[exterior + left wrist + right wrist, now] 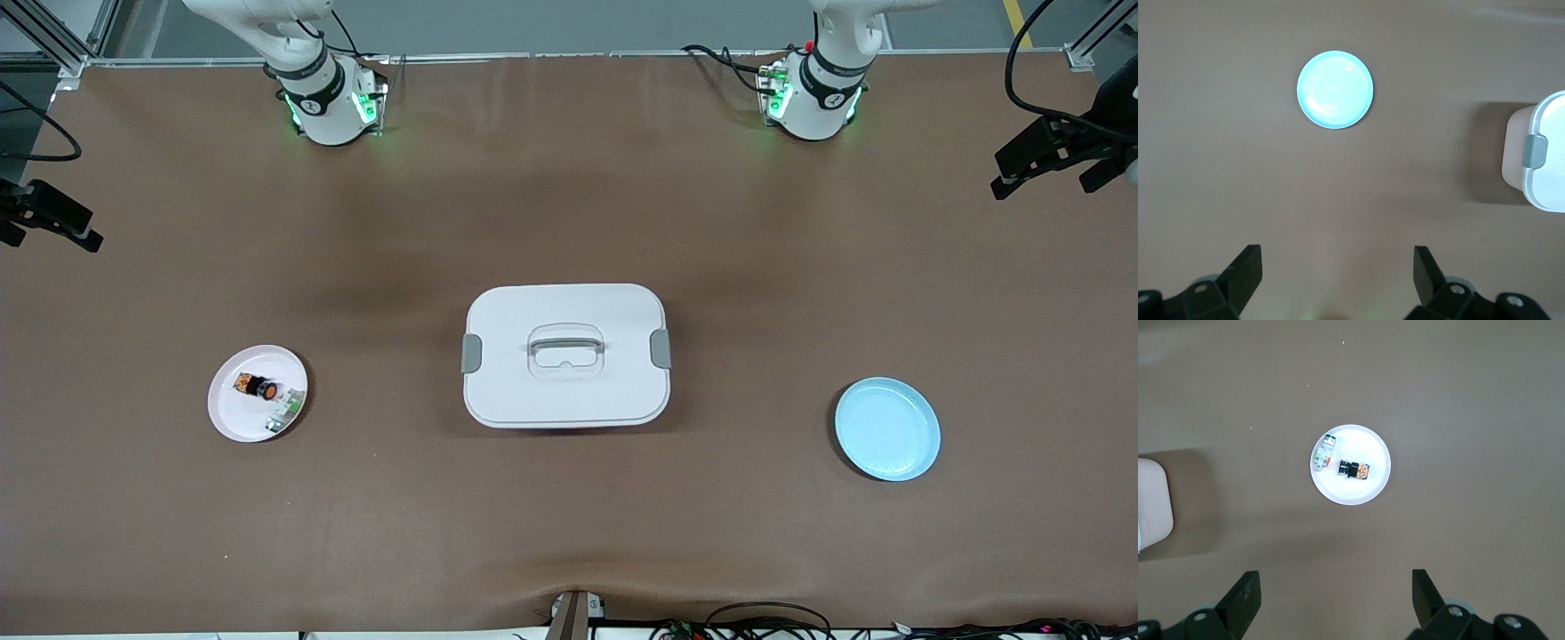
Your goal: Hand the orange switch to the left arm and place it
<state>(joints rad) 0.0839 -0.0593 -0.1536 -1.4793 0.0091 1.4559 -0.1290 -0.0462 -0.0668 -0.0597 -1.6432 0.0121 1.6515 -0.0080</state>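
The orange switch [258, 387] [1355, 470] lies on its side on a pink plate [224, 404] [1371, 440] toward the right arm's end of the table. The white lidded box [613, 382] [1541, 180] [1151, 500] stands at the table's middle. The arms' bases and grippers show in the front view. My right gripper [1335, 577] hangs open high over bare table, looking down on the pink plate, with nothing between its fingers. Just as high, my left gripper [1337, 257] is open and empty over bare table, with a blue plate [1335, 90] in its sight.
A small green-and-white part [284, 413] [1323, 453] lies on the pink plate beside the switch. The blue plate [887, 428] sits empty toward the left arm's end. My black grippers [1049, 151] stick in at both table ends.
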